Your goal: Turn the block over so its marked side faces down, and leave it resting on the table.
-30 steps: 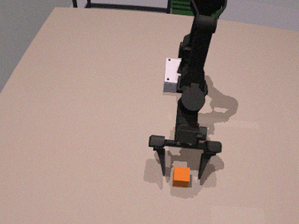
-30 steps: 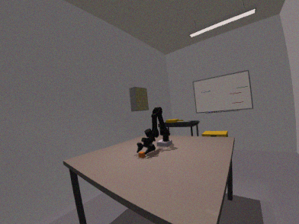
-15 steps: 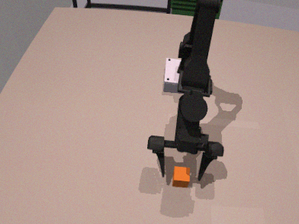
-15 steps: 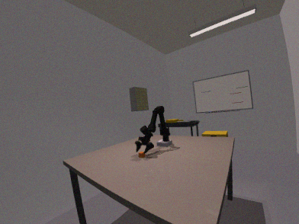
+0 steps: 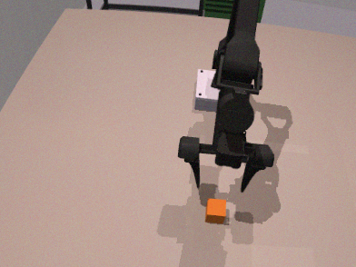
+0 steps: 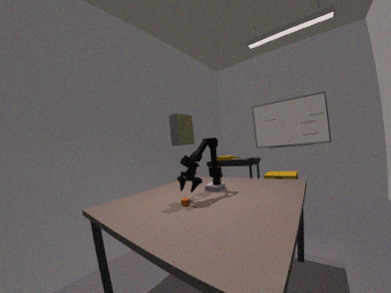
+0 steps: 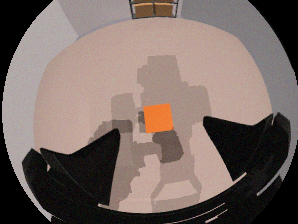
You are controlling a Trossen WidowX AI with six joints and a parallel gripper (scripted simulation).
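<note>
above the table [image 5: 113, 182] [image 6: 209, 234] [image 7: 80, 75], the claw [image 5: 221, 189] [image 6: 186, 190] [image 7: 162, 127] hangs released, fingers spread wide with nothing between them. if it comes down off-centre, a fingertip could land on the block [image 5: 216, 211] [image 6: 186, 202] [image 7: 158, 118] or shove it aside; a shallow grip could let it slip mid-turn. the block sits on the table, below the claw and a little beyond its fingertips, apart from both. i can't tell where its marked side faces.

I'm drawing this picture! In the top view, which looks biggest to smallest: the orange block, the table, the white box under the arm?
1. The table
2. The white box, partly hidden
3. The orange block
</note>
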